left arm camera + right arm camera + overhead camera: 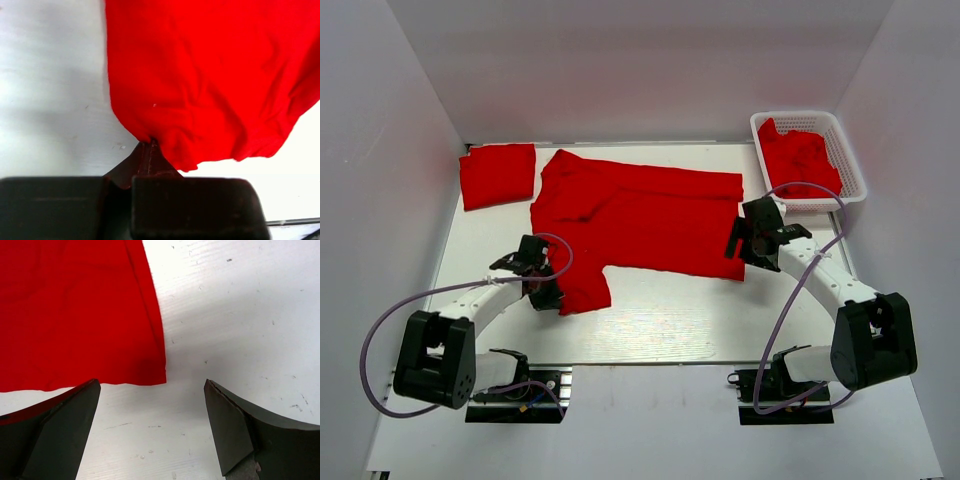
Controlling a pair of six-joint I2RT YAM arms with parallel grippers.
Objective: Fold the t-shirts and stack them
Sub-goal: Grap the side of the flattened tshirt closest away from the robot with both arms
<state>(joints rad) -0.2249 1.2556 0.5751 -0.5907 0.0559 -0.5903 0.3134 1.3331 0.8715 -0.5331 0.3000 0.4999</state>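
Observation:
One red t-shirt (640, 215) lies spread sideways across the middle of the table, its hem to the right. My left gripper (548, 292) is shut on the edge of that shirt's near-left sleeve. In the left wrist view the closed fingertips (149, 145) pinch the red cloth (210, 75). My right gripper (738, 243) stands open over the near-right hem corner. In the right wrist view that corner (150, 375) lies just ahead of the gap of the gripper (151, 386), with bare table between the fingers (60, 430). A folded t-shirt (498, 175) rests at the back left.
A white lattice basket (856, 170) at the back right holds more crumpled red cloth (800, 158). White walls enclose the table on the left, back and right. Both arm bases sit at the near edge.

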